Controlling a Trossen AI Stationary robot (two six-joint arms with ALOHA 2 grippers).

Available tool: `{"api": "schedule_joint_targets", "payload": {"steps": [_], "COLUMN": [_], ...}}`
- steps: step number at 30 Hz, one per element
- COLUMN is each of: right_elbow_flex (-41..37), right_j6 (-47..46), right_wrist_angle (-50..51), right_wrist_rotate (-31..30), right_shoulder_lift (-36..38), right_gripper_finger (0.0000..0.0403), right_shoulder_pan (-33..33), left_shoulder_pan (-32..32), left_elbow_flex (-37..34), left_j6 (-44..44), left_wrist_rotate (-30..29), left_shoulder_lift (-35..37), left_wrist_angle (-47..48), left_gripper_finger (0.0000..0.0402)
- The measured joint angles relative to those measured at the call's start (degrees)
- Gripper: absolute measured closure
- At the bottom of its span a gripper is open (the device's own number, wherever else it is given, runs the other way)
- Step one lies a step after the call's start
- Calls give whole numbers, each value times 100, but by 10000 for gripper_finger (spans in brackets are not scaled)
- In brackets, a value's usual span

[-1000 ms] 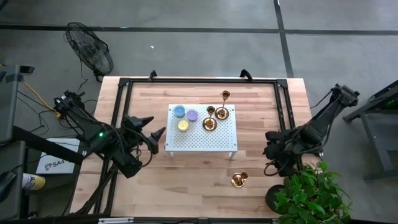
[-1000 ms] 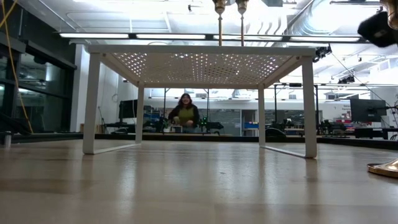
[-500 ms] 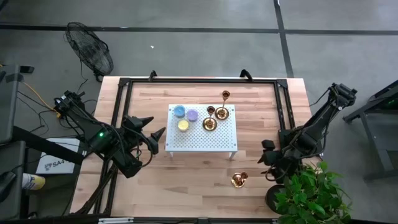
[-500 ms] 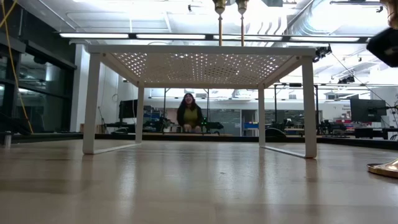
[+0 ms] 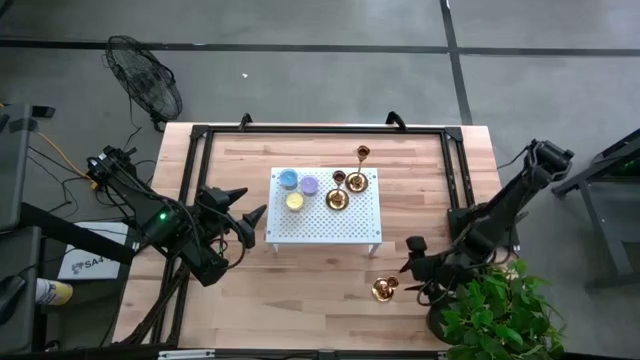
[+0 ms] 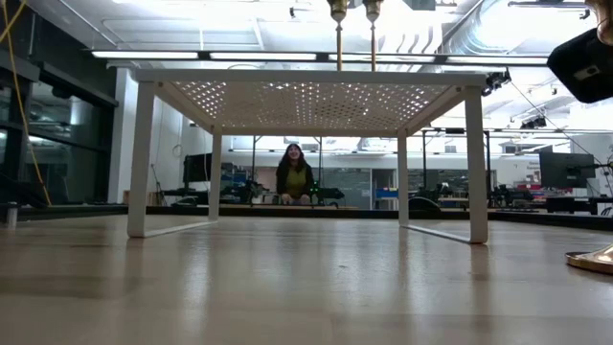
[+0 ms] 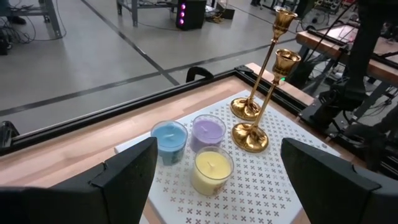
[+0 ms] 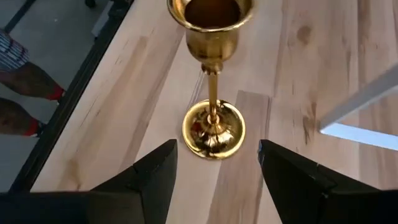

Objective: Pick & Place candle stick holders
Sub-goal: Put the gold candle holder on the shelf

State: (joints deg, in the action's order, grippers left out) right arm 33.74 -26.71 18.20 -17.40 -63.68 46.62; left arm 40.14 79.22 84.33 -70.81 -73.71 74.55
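One gold candle stick holder (image 5: 385, 289) stands upright on its round base on the wooden table near the front right; the right wrist view shows its base (image 8: 213, 130) and its cup. My right gripper (image 5: 410, 268) is open just to the right of it, its fingers apart on either side and touching nothing (image 8: 214, 180). Two more gold holders (image 5: 347, 190) stand on the white perforated rack (image 5: 300, 225), beside the blue, purple and yellow candles (image 7: 208, 132). My left gripper (image 5: 247, 215) is open and empty at the rack's left side.
The black frame rails (image 5: 452, 170) run along the table's edges. A potted plant (image 5: 495, 310) stands at the near right corner, close to my right arm. A person (image 6: 295, 177) sits in the room far behind the table. The rack's legs (image 6: 476, 163) stand on the table.
My right gripper has moved toward the table's near edge and to the left, closing in on the holder that stands on the table. The holder has not moved.
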Motion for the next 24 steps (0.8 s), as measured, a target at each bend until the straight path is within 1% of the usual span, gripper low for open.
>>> {"api": "schedule_joint_targets", "payload": {"steps": [4, 8, 12, 17, 21, 24], "right_elbow_flex": [2, 2, 2, 4, 4, 7], "right_j6": [-23, -5, -167, -226, -416, -436], "right_wrist_angle": [-549, -968, -1354, -1819, -1910, -1848], "right_wrist_rotate": [-30, -269, -193, -422, -483, -490], "right_shoulder_lift": [-356, -663, -950, -1161, -1195, -1195], "right_gripper_finger": [182, 183, 183, 183, 185, 195], "right_shoulder_pan": [-12, -46, -106, -137, -167, -165], "left_shoulder_pan": [0, 0, 0, 0, 0, -1], "left_elbow_flex": [0, 0, 0, 0, 0, 0], "left_j6": [17, 17, 10, 17, 30, 61], "left_wrist_rotate": [22, 21, 17, -53, -59, -68], "left_shoulder_lift": [0, 2, 2, 2, 2, 2], "left_wrist_angle": [-11, -16, -14, -86, -139, -153], "left_gripper_finger": [67, 67, 67, 67, 67, 67]}}
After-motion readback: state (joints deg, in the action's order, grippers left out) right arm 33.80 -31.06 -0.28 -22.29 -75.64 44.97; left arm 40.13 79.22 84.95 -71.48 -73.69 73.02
